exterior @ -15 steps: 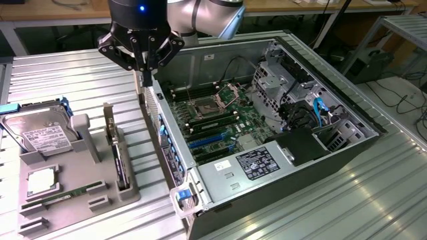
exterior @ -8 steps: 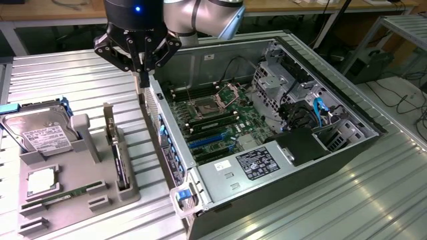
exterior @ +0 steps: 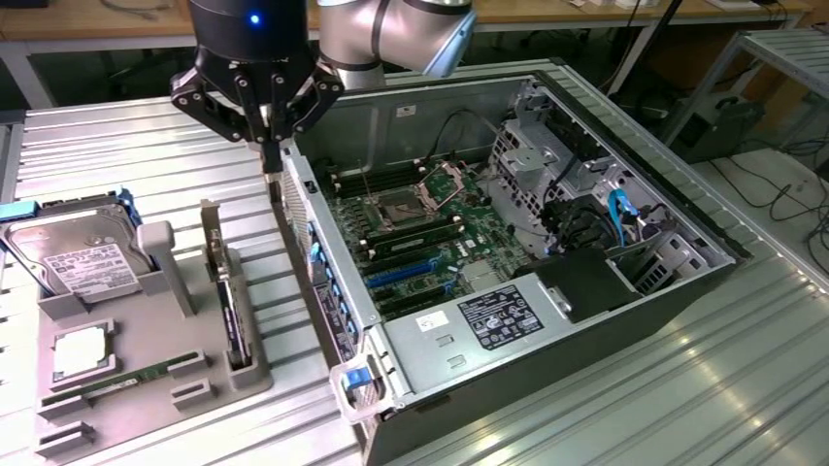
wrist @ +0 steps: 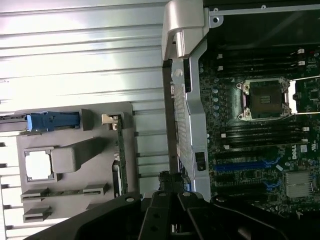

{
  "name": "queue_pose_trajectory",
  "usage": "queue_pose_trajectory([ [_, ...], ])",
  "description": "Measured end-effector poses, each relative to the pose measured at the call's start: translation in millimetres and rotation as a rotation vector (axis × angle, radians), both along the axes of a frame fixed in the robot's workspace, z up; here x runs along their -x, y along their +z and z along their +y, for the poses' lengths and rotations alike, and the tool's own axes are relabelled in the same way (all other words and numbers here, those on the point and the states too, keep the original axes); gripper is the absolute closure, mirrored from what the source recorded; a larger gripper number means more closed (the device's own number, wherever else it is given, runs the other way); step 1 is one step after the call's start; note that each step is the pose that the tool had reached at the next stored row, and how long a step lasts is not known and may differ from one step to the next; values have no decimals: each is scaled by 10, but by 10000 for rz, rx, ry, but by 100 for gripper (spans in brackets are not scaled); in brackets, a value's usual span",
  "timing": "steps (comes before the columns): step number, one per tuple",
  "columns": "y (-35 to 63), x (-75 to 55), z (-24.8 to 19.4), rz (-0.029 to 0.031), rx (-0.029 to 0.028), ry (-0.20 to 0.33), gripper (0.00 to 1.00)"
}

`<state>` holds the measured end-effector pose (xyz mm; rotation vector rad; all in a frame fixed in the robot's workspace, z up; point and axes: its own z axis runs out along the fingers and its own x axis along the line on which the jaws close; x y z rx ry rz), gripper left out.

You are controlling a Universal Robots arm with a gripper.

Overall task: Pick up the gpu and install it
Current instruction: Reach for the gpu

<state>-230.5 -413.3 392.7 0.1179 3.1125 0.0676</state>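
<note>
exterior view: gpu (exterior: 229, 309) upright in tray (exterior: 136, 400), apart from the closed claw (exterior: 271, 163).

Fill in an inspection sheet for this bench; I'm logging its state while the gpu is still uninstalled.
Surface: ribbed metal table carrying a grey holder and an open PC case.
Job's things: gpu on edge in the holder, not gripped.
Clutter: hard drive, CPU and RAM stick in the holder.
Grippers: gripper shut, empty, by the case's edge.
Cables: blue cables and black cables inside the case.
Surroundings: bench behind; floor cables.
</note>
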Motion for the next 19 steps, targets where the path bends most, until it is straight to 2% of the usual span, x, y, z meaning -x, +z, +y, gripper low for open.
queue_pose_trajectory([
  [19, -4, 180, -31, 0, -1, 0, 89],
])
